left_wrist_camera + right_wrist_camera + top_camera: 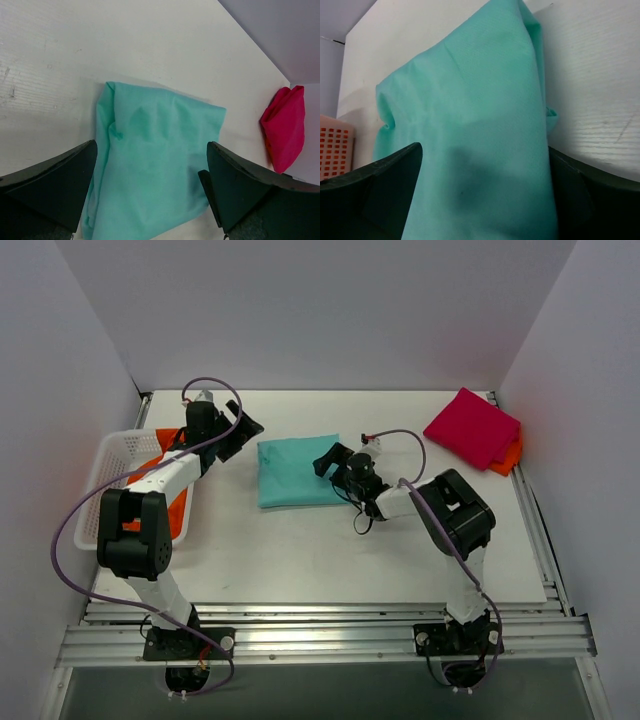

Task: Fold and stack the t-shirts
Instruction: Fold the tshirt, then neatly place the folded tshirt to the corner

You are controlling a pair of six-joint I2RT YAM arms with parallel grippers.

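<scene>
The teal t-shirt (297, 472) lies folded flat on the table (300, 560), between the two grippers. At the far left a white basket (95, 490) holds an orange t-shirt (178, 510). The left gripper (240, 430) hangs just right of the basket, fingers spread wide and holding nothing. The teal t-shirt is to its right and a little toward the arm bases, near but apart. The folded cloth is almost square, perhaps a little longer across the table, from one gripper toward the other. The right gripper (330, 458) is the nearer one. It is over the right edge of the teal t-shirt, fingers spread wide with cloth between them, pinching nothing — whether they touch it I cannot tell. Well to its right, a folded pink t-shirt (472, 427) lies on a second orange t-shirt (510, 455). I judge the teal one goes onto that pile next — the right arm is better placed.
</scene>
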